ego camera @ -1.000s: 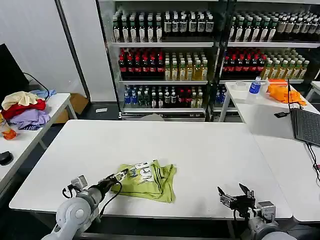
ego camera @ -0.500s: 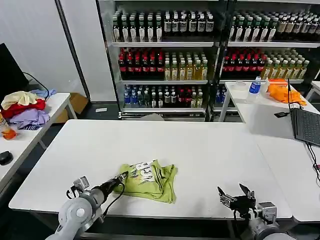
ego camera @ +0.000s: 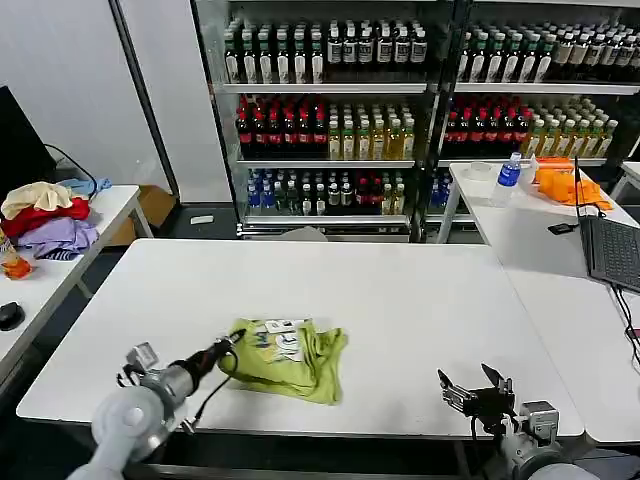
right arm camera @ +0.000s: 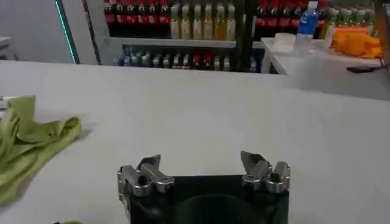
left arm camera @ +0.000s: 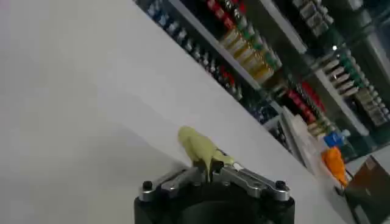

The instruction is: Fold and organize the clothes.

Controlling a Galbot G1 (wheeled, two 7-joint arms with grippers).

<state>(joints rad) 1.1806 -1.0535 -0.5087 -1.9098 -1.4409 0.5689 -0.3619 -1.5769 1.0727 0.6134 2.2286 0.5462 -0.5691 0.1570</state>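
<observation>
1. A white table (ego camera: 400, 300) stands in front of glass-fronted shelves of bottled drinks (ego camera: 330, 120); a second white table at the right carries a laptop (ego camera: 612, 250), an orange cloth (ego camera: 565, 186) and a blue-capped bottle (ego camera: 510, 172), and a side table at the left holds a pile of red, cream and lavender clothes (ego camera: 45, 220).
2. The left gripper (ego camera: 228, 348) is low over the table near its front edge, left of centre, with its fingers clenched on the left edge of the T-shirt (ego camera: 290, 357). In the left wrist view the closed fingers (left arm camera: 207, 173) pinch a raised tuft of the lime fabric (left arm camera: 198, 146).
3. The T-shirt lies crumpled and partly folded on the table near the front edge, a little left of centre. A white printed patch (ego camera: 280, 340) shows on its upper surface, just beside the gripped edge. The rest of the cloth spreads to the right in loose folds, resting on the table top.
4. The right gripper (ego camera: 476, 388) waits at the table's front edge near the right corner, well apart from the shirt, its fingers spread and holding nothing. In the right wrist view its two fingertips (right arm camera: 149, 164) stand apart above bare table, with the shirt (right arm camera: 27, 146) lying farther off.
</observation>
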